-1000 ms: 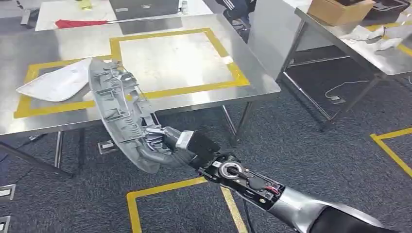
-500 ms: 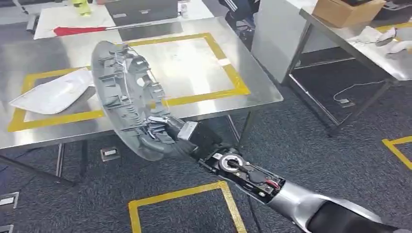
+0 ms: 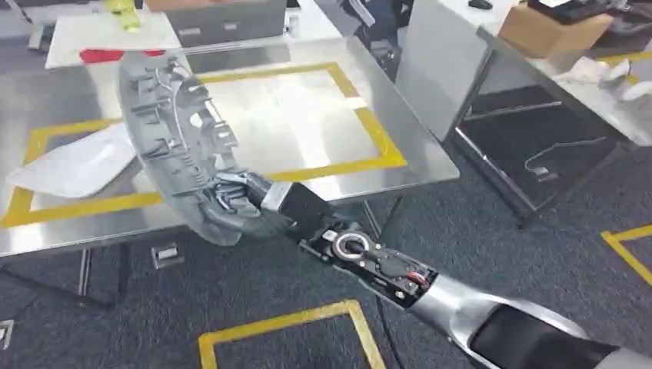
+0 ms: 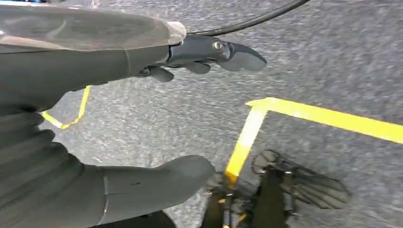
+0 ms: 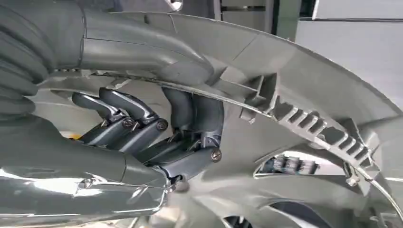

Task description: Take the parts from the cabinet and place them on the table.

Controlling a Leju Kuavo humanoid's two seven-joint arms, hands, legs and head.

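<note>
Since the earlier frame the grey ribbed part (image 3: 173,134) has swung upright over the steel table (image 3: 400,115), right hand (image 3: 242,204) clamping its rim; appears stiff, light, best gripped there.

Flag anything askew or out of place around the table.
The grey wheel cover stands tilted on edge in the right hand, overhanging the steel table edge. The white part lies across the yellow tape.
</note>
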